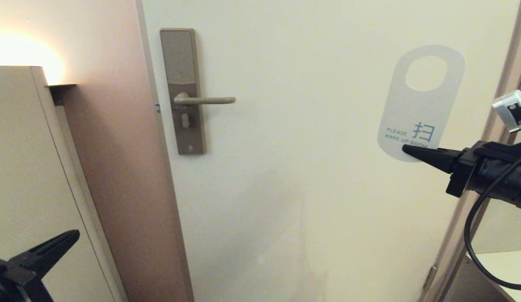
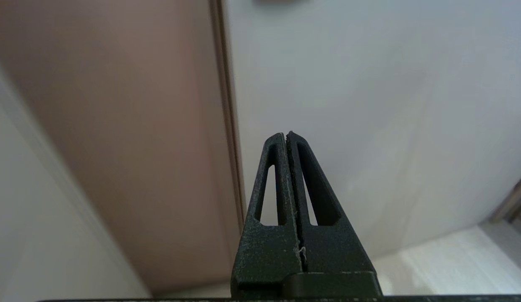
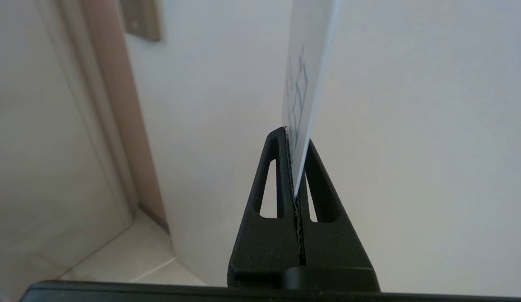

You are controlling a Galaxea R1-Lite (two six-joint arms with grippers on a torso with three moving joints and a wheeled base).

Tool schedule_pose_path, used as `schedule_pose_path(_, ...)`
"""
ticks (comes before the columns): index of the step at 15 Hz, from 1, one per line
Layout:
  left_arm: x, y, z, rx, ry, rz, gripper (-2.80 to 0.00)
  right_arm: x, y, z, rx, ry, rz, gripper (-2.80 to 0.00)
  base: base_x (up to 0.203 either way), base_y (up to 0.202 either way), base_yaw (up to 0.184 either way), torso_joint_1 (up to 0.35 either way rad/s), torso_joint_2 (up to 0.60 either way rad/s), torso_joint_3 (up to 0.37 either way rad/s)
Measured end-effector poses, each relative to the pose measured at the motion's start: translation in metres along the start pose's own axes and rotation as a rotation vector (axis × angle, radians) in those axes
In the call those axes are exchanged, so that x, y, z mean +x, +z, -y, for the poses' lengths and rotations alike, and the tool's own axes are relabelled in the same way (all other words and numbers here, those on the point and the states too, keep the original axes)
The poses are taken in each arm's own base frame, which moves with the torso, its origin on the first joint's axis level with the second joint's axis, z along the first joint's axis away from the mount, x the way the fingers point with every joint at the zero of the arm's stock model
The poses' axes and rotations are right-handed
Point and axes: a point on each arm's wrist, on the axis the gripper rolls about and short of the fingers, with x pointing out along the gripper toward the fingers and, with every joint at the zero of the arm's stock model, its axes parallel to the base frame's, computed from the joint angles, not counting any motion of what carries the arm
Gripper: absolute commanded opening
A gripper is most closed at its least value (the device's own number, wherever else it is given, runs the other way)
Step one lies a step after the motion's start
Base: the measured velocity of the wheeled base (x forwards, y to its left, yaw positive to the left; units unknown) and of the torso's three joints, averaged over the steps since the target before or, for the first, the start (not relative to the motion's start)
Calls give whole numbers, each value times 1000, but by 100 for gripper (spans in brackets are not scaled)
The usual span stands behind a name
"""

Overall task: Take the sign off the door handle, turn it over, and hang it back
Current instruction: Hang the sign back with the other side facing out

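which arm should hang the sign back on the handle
Right, probably: the right gripper is shut on the sign's lower edge, hole uppermost, right of the bare door handle. The left gripper is shut, empty and low.

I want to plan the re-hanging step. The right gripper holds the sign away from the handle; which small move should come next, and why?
Probably carry the sign left toward the free tip of the door handle. The right gripper is shut on the sign's lower edge, the hole is on top, and the white face is toward the camera. The handle is bare. The left gripper is shut and low at the left.
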Motion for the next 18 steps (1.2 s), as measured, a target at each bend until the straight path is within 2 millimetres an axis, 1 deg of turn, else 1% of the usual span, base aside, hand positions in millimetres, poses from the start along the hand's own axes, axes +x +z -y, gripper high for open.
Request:
schedule_pose_path(2, -18, -21, 4, -22, 50, -47, -280, -1, 1, 1, -1, -5, 3, -280, 0, 0, 0, 0, 0, 0)
schedule_pose_path(5, -40, -49, 10, -42, 84, -95, -280, -5, 0, 5, 2, -28, 5, -280, 0, 0, 0, 0, 0, 0)
schedule_pose_path(7, -53, -62, 14, -58, 125, -104, -280, -9, -2, 8, 7, -51, 4, -280, 0, 0, 0, 0, 0, 0)
schedule_pose_path(9, -65, -73, 16, -67, 204, -109, -280, -13, -5, 8, 12, -63, -3, -280, 0, 0, 0, 0, 0, 0)
schedule_pose_path(11, -70, -79, 16, -40, 290, -88, -280, -17, -7, 7, 13, -66, -3, -280, 0, 0, 0, 0, 0, 0)
schedule_pose_path(13, -71, -84, 17, 8, 294, -101, -280, -20, -8, 7, 14, -76, -2, -280, 0, 0, 0, 0, 0, 0)
schedule_pose_path(15, -72, -85, 17, 48, 287, -99, -280, -26, -11, 7, 17, -89, -4, -280, 0, 0, 0, 0, 0, 0)
schedule_pose_path(18, -72, -86, 18, 91, 260, -97, -280, -40, -22, -1, 27, -94, -14, -280, 0, 0, 0, 0, 0, 0)
